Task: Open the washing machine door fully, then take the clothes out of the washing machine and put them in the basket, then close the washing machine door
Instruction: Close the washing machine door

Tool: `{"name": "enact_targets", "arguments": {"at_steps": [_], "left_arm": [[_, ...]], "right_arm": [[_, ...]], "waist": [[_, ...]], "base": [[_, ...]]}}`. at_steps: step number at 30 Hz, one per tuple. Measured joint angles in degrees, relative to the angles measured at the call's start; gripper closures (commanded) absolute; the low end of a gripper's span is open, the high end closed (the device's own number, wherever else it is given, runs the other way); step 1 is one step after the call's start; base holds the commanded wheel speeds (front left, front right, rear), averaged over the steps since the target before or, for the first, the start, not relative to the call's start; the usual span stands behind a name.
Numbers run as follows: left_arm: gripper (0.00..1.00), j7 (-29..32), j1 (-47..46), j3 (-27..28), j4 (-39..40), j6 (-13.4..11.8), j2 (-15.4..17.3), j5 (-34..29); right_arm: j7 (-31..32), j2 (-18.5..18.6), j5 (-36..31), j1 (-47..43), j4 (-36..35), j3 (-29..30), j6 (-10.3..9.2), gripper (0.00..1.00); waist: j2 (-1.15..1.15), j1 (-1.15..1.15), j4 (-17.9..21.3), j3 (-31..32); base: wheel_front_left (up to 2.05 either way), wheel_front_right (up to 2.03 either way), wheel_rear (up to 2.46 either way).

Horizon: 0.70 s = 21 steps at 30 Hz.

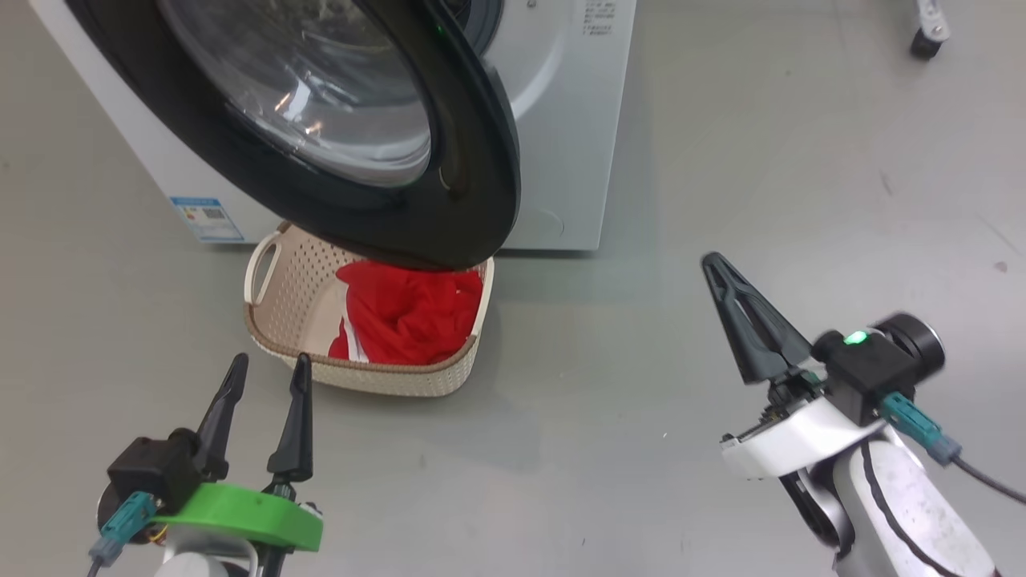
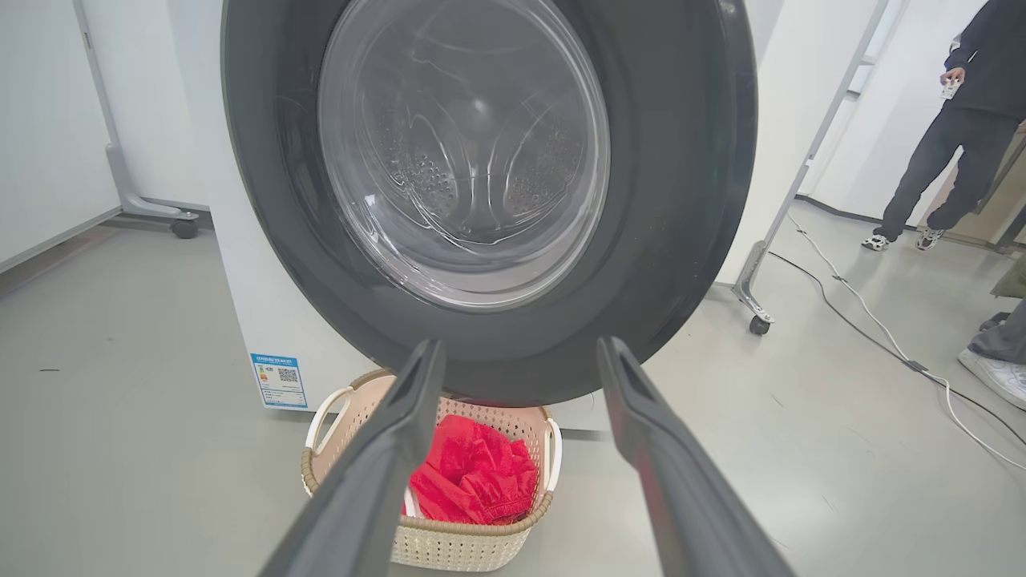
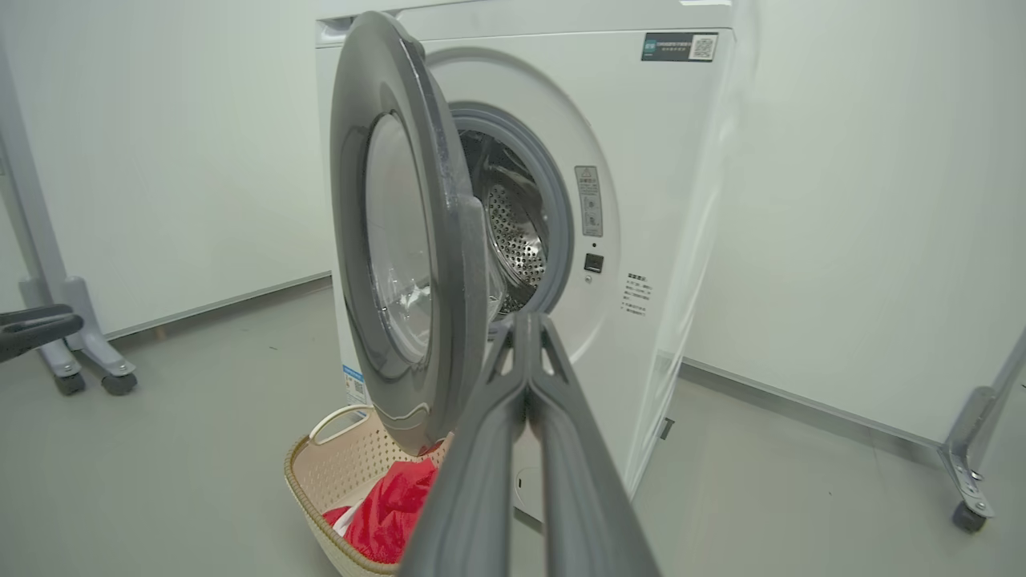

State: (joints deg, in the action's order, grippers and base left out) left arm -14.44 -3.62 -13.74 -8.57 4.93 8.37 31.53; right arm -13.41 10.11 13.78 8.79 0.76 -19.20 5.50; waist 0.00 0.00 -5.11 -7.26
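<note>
Now we judge the emptying done and the closing in hand: the washing machine [image 3: 673, 200] stands with its mouth uncovered, and what we can see of the drum [image 3: 517, 232] holds nothing red. The door [image 1: 473, 160] hangs partly swung out on its hinge at our left, its black face turned toward us and its free edge nearest the right arm. Under its lower edge the basket [image 1: 292, 276] sits on the floor just in front of the machine, with the clothes [image 1: 409, 312] heaped inside it toward its right end. Our right gripper [image 1: 712, 263] has its fingers pressed together, holding nothing, well apart from the door and to the right of it; our left gripper [image 1: 270, 361] hovers before the basket with its fingers spread and empty. We should lay the joined fingers on the black face close to the free edge, far from the hinge, where a light push turns the door most easily, and follow the arc in one steady sweep until it latches. We should keep off the glass, keep the left arm out of the swing, and watch that no cloth snags the rim.
</note>
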Motion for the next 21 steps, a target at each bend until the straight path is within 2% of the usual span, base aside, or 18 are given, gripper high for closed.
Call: {"name": "enact_targets", "arguments": {"at_steps": [9,18,21], "left_arm": [[0.0,0.0,-4.74,-1.14,1.2,0.42,-2.3,-0.37],[0.0,0.0,-8.88,-1.57,1.63,0.91,-4.05,-0.84],[0.0,0.0,-9.85,-1.63,1.59,0.92,-4.47,-0.84]], "right_arm": [[3.3,3.05,-2.42,10.81,-0.24,-5.61,1.49,1.0],[5.67,5.09,-2.42,20.45,1.46,-10.14,1.51,1.0],[6.37,6.59,-2.34,23.4,1.89,-13.92,1.51,1.0]], "waist": [[0.0,0.0,-2.58,-5.97],[0.0,0.0,-6.72,-11.75],[0.0,0.0,-8.19,-13.58]], "base": [[0.0,0.0,0.0],[0.0,0.0,0.0],[0.0,0.0,0.0]]}}
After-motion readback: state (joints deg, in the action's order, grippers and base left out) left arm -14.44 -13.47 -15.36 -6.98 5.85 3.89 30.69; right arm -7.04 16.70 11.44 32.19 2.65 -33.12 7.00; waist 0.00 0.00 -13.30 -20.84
